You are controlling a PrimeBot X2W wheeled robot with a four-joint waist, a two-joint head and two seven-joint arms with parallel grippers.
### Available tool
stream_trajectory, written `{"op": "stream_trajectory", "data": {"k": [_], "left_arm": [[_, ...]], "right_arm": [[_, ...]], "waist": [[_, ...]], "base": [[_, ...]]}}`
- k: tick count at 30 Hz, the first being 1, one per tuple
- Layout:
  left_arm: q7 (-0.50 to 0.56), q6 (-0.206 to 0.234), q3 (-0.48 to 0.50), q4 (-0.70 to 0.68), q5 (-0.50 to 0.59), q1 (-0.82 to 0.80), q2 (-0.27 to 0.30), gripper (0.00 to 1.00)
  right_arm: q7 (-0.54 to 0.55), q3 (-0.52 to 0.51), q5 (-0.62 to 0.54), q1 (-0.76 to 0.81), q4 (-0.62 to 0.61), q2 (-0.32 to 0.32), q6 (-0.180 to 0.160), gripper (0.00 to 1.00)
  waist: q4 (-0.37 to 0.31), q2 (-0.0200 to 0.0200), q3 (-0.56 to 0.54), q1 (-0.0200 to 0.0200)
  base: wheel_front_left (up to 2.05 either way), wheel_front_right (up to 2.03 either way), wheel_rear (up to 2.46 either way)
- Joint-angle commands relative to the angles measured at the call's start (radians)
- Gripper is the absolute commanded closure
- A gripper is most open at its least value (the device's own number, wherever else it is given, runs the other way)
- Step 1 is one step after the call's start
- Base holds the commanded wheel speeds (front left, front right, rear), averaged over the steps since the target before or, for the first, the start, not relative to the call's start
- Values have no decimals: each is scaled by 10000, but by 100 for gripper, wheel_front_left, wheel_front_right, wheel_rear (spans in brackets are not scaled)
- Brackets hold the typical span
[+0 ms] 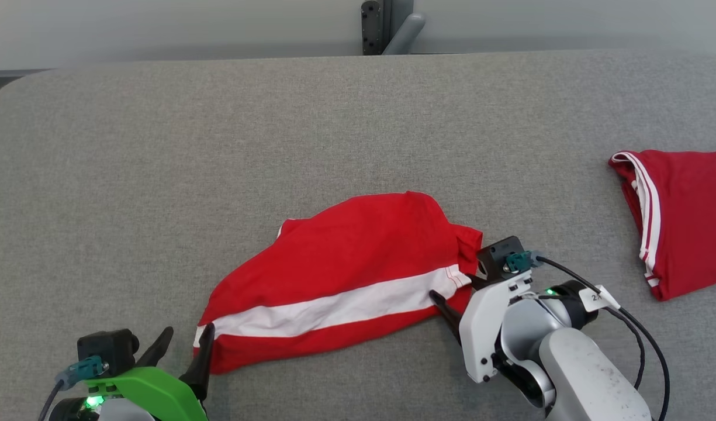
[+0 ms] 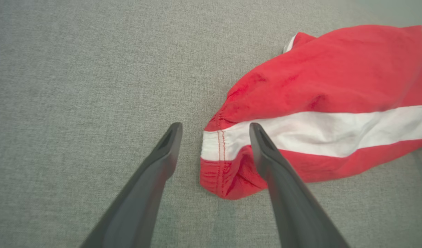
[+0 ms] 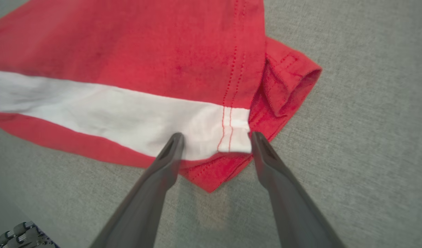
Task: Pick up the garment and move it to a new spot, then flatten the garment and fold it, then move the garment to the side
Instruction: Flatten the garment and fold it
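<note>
A red garment (image 1: 346, 263) with a broad white band lies loosely on the grey cloth-covered table (image 1: 217, 146), near its front middle. My left gripper (image 1: 188, 338) stands open at the garment's left end; in the left wrist view its fingers (image 2: 266, 151) straddle the white-banded hem of the garment (image 2: 328, 75) from just above. My right gripper (image 1: 454, 287) is open at the garment's right end. In the right wrist view the right gripper (image 3: 216, 135) has both tips at the hemmed corner of the garment (image 3: 145, 51), with the white band between them. Nothing is gripped.
A second red garment (image 1: 685, 216) with thin white stripes lies at the table's right edge. A dark bracket (image 1: 372, 26) stands beyond the far edge. Bare grey table stretches behind and to the left of the garment.
</note>
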Motion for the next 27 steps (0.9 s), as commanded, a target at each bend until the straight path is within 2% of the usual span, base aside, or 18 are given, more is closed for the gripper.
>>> {"op": "stream_trajectory", "data": {"k": [1, 7, 8, 14, 18, 19, 24, 27], "left_arm": [[-86, 6, 3, 57, -45, -200, 91, 0], [66, -19, -217, 95, -333, -156, 138, 0], [115, -19, -249, 71, -402, -123, 155, 0], [227, -32, -368, -124, -625, -6, 217, 0], [356, -40, -443, -286, -911, 77, 284, 0], [415, -42, -471, -306, -981, 99, 342, 0], [506, -45, -521, -457, -1100, 203, 417, 0], [561, -46, -536, -614, -1197, 258, 441, 0]], "right_arm": [[-132, 45, -49, -157, 136, 45, -6, 0], [-375, 143, 39, -284, 477, 170, -6, 0], [-417, 148, 35, -285, 529, 179, -6, 9], [-529, 224, -4, -323, 657, 208, -6, 18], [-601, 343, 97, -378, 661, 217, -6, 28], [-638, 407, 99, -413, 649, 198, -6, 34], [-704, 466, 169, -504, 589, 171, -6, 31], [-713, 439, 232, -539, 565, 156, -6, 35]], "waist": [[60, 0, 168, 0], [43, 0, 220, 0], [37, 0, 223, 0], [-3, 0, 253, 0], [-24, 0, 279, 0], [-41, 0, 276, 0], [-82, 0, 267, 0], [-84, 0, 267, 0]], "base": [[0, 0, 0], [0, 0, 0], [0, 0, 0], [0, 0, 0], [0, 0, 0], [0, 0, 0], [0, 0, 0], [0, 0, 0]]}}
